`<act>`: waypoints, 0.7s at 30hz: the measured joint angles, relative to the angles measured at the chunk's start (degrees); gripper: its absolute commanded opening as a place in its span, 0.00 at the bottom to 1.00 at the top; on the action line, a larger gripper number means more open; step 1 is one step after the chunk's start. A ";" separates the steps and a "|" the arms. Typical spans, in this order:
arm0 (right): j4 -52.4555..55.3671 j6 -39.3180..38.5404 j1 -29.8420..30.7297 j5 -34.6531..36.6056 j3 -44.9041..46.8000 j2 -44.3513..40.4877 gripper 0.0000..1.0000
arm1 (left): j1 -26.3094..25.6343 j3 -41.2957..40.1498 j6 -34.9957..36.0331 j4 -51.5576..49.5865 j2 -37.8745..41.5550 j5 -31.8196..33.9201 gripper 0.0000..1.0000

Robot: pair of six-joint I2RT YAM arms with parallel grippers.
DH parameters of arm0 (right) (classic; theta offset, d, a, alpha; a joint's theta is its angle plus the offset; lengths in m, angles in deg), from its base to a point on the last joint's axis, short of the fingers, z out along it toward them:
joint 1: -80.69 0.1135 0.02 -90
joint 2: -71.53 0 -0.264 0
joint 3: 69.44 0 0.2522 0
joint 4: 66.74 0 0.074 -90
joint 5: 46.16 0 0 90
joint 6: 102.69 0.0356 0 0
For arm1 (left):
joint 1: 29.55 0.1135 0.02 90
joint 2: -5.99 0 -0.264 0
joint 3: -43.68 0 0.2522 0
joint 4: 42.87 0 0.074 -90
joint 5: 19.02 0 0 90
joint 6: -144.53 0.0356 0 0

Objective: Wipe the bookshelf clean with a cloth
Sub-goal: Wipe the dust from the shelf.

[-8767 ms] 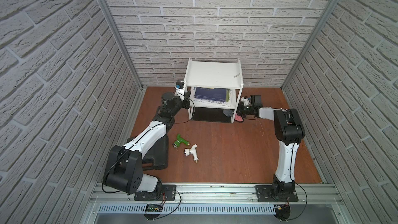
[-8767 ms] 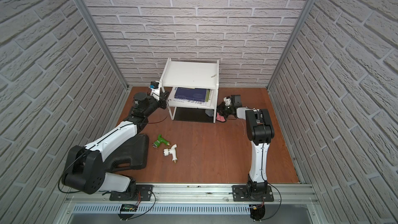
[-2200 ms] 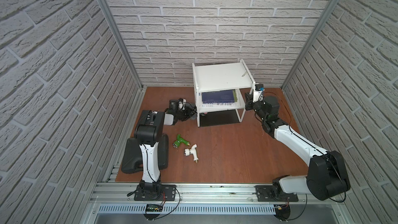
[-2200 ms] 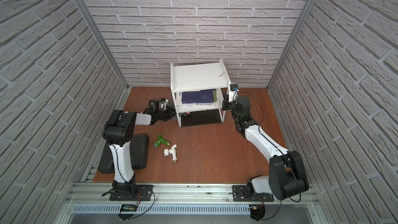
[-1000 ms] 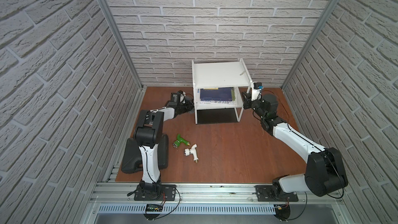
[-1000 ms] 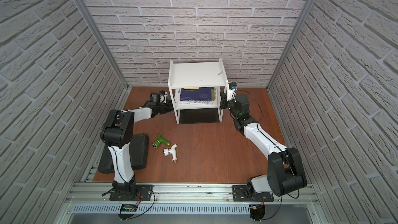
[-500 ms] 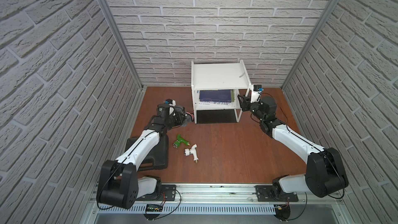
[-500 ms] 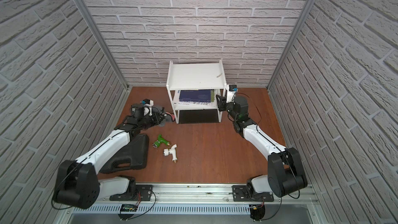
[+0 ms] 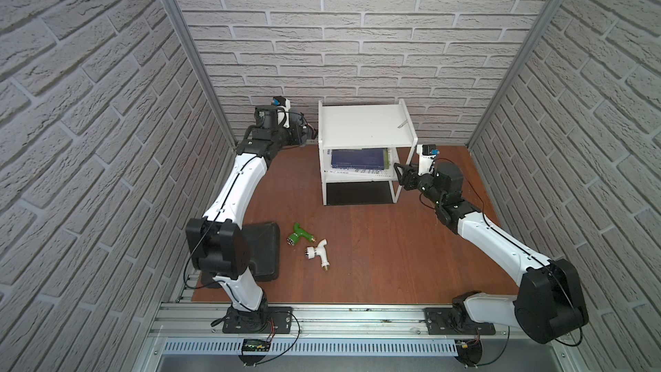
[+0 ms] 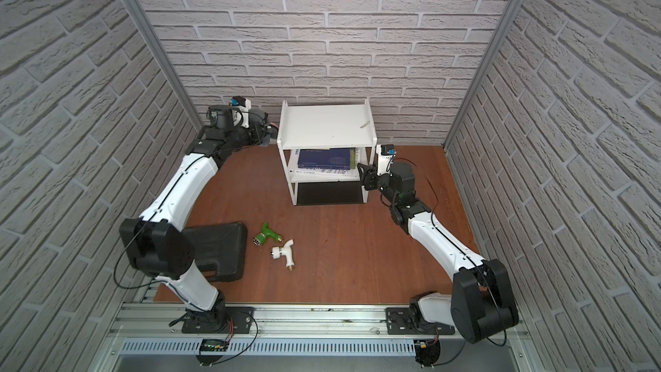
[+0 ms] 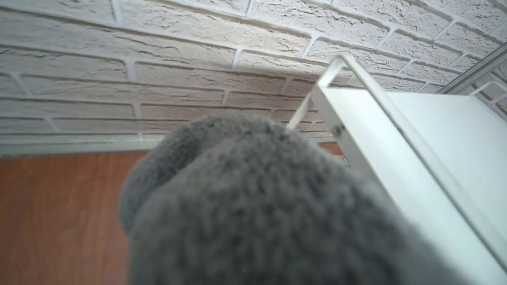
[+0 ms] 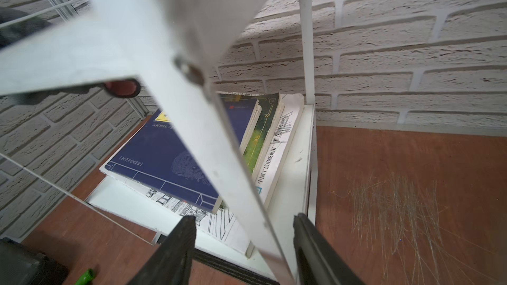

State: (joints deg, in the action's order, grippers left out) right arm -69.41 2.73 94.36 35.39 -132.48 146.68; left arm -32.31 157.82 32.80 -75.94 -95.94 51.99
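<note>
The white bookshelf (image 9: 365, 125) (image 10: 325, 125) stands at the back wall, with books on its middle tier. My left gripper (image 9: 304, 130) is raised beside the left edge of the top tier, shut on the grey cloth (image 11: 260, 201). The cloth fills the left wrist view and hides the jaws; a pink fold (image 10: 273, 126) shows in a top view. My right gripper (image 9: 398, 173) (image 12: 244, 231) is open at the shelf's front right leg (image 12: 219, 146). The leg passes between its dark fingers (image 12: 186, 242).
A black plastic case (image 9: 264, 255) lies at front left under the left arm. A green fitting (image 9: 299, 236) and a white tap (image 9: 318, 250) lie on the brown floor in front of the shelf. A small scrap (image 9: 403, 123) sits on the top tier. Brick walls close in three sides.
My left arm has lifted the cloth from low near the floor up to the top tier's left edge. My right gripper has opened round the front right leg.
</note>
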 measured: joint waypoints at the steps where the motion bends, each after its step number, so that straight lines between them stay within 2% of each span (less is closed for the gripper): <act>1: -0.04 0.00 0.00 -0.07 -0.04 0.20 0.51 | 0.17 2.25 -0.26 0.31 -2.51 -2.14 0.00; 4: -0.07 0.04 -0.04 0.07 -0.24 1.16 0.45 | 0.00 4.44 -1.49 2.73 -7.30 -7.69 0.00; 10: -0.68 0.24 -0.35 0.72 -0.26 3.10 0.33 | -1.18 -2.73 -2.89 5.99 -8.13 -11.02 0.00; 12: -0.68 0.26 -0.52 0.83 -0.35 3.54 0.32 | -1.22 -2.84 -2.91 5.81 -8.13 -11.23 0.00; 18: -0.50 0.68 -0.55 0.63 -1.20 4.31 0.33 | -1.14 8.68 -1.97 4.13 -8.07 -10.91 0.00; 21: -0.52 0.96 -0.59 0.70 -1.20 4.37 0.30 | -1.40 7.65 -1.31 5.22 -6.80 -9.92 0.00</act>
State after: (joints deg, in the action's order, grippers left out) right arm -69.93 3.69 93.77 36.09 -133.68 151.06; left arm -33.71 165.47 31.48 -70.72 -102.74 42.07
